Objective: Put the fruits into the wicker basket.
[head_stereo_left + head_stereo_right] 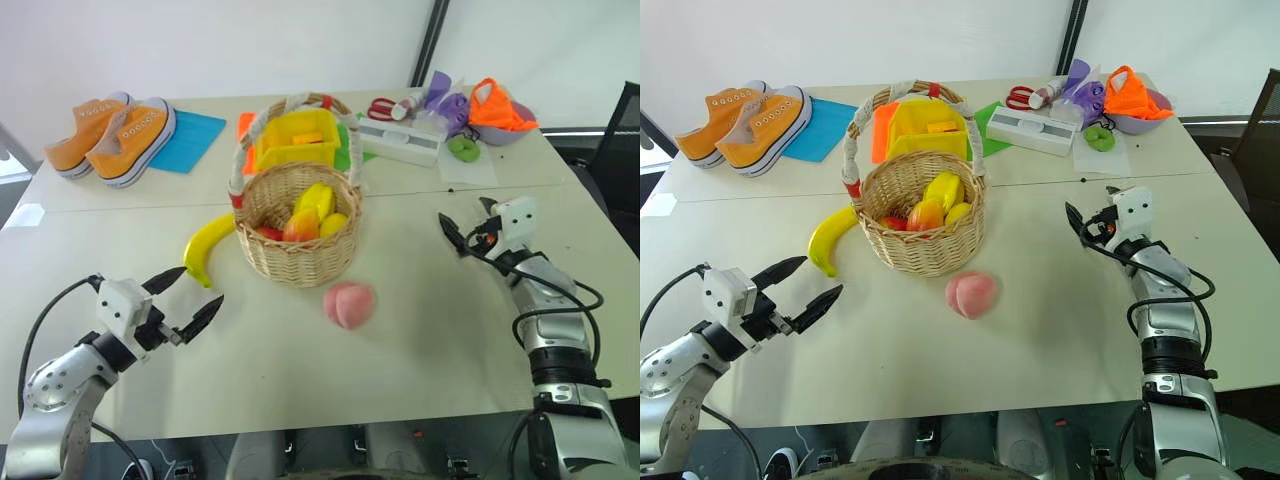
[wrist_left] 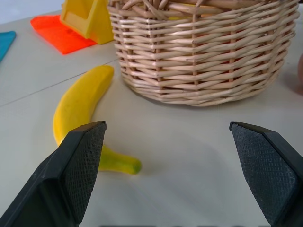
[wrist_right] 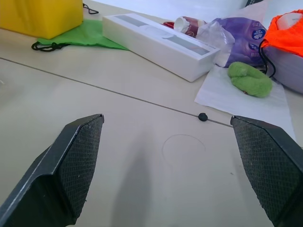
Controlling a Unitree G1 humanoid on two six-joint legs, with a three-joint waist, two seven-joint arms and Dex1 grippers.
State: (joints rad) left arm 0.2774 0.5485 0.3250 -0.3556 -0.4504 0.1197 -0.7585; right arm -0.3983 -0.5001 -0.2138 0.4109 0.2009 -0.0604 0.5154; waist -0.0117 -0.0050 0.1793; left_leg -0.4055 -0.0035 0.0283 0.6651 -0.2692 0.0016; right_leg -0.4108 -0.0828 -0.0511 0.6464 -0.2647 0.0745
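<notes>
Currently the left gripper (image 1: 191, 293) is spread wide and empty, facing the banana (image 1: 207, 246) lying against the wicker basket (image 1: 300, 250). Approach the banana's mid-length crosswise, then close. The right gripper (image 1: 462, 232) likewise gapes empty; the peach (image 1: 349, 304) waits nearby.

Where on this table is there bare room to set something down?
Bare table lies between the peach and the right hand, and along the near edge between both hands. The left hand, open, has the banana and wicker basket just ahead. The far side is crowded: sneakers, yellow bin, white box.
</notes>
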